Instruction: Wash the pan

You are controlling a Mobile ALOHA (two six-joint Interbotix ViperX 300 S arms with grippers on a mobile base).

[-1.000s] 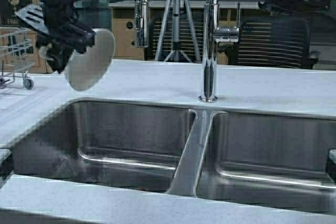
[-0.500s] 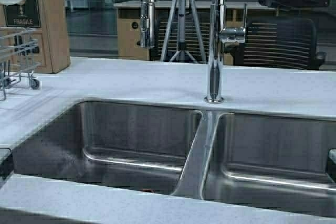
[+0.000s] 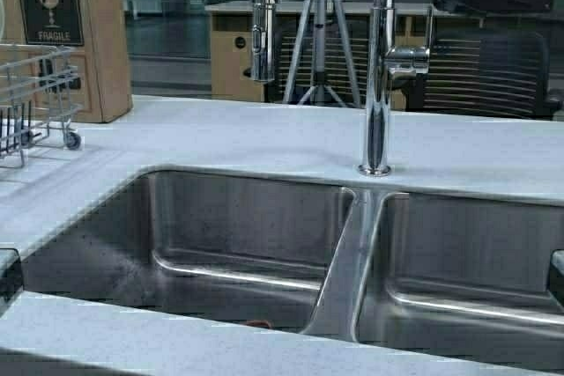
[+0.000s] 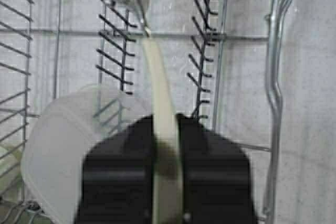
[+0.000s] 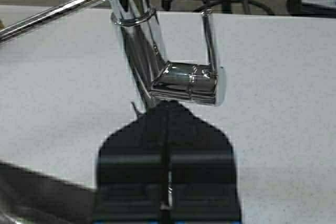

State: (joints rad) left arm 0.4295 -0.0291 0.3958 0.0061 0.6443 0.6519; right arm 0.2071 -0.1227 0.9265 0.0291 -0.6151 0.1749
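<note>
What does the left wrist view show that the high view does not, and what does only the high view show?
Only the left wrist view shows the left gripper shut on the edge of the pan, held edge-on above the wire rack's tines, with a pale translucent container lying in the rack.

Only the high view shows the double sink, the faucet, a cardboard box and the countertop; only the right gripper appears there.

Both show the wire dish rack, though the high view catches only its edge.
</note>
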